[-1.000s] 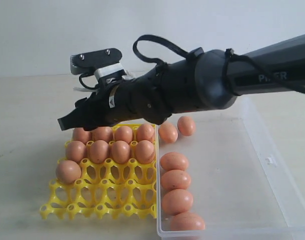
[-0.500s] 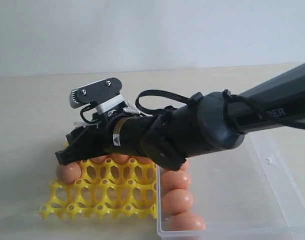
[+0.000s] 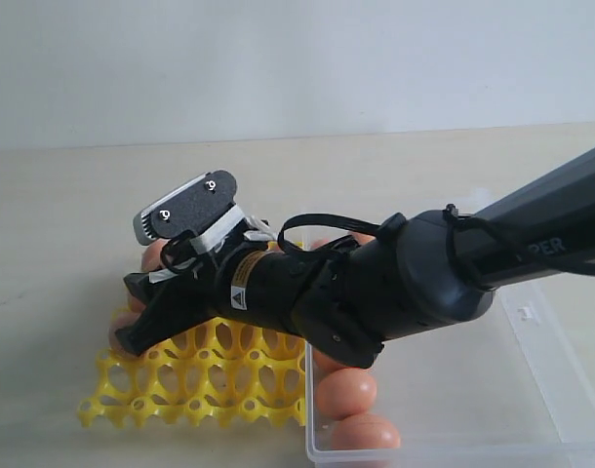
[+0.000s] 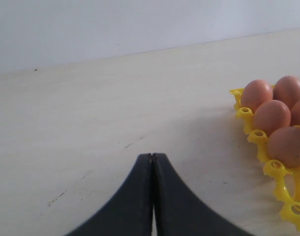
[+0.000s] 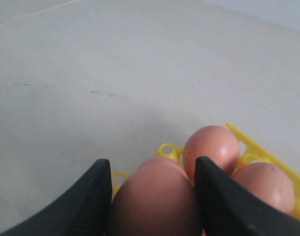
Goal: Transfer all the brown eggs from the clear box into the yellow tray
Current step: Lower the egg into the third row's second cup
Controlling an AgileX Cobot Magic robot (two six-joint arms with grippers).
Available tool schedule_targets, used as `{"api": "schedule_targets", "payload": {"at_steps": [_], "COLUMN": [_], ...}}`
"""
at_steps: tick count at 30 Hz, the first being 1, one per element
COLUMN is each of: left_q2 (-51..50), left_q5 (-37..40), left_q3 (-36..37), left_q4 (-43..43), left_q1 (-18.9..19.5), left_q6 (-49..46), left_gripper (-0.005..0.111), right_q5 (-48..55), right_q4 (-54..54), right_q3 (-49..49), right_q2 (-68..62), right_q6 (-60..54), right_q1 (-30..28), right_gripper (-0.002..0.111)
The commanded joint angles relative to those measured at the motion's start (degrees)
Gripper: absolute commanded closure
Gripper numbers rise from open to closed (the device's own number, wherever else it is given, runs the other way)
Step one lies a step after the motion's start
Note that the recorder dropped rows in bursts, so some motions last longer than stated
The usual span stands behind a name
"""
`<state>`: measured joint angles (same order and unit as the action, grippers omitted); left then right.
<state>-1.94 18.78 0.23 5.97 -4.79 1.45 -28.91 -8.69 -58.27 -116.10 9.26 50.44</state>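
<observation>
Right pincer point(image 5: 152, 166) lowered to yellow tray point(image 3: 180, 395), clasping egg point(image 5: 155, 206) (arm point(image 3: 532, 244) reads "PER")

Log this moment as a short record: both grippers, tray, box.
left gripper: shut, empty, over bare table off the tray
right gripper: closed on an egg, low over the tray
tray: seated eggs at the back, front cups empty
box: two loose eggs visible, arm hides the rest
</observation>
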Motion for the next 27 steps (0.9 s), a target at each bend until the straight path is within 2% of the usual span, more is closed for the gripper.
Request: {"api": "schedule_targets", "payload": {"at_steps": [1, 27], "left_q2": [-0.14, -0.14], "left_q5": [-0.68, -0.68], "left_q3": [-0.23, -0.23], "left_q4": [-0.13, -0.13], "left_q1": [-0.4, -0.4], "left_q6": [0.25, 0.25], "left_gripper": [0.107, 0.107], "right_q5": [-2.89, -7.66], "right_q4": [-0.75, -4.39], "right_q3": [0.31, 0.2], "right_q2": [-0.55, -2.58], "right_q6": [-0.77, -5.83], "right_q1": [0.14, 0.14], "right_gripper": [0.108, 0.108]}}
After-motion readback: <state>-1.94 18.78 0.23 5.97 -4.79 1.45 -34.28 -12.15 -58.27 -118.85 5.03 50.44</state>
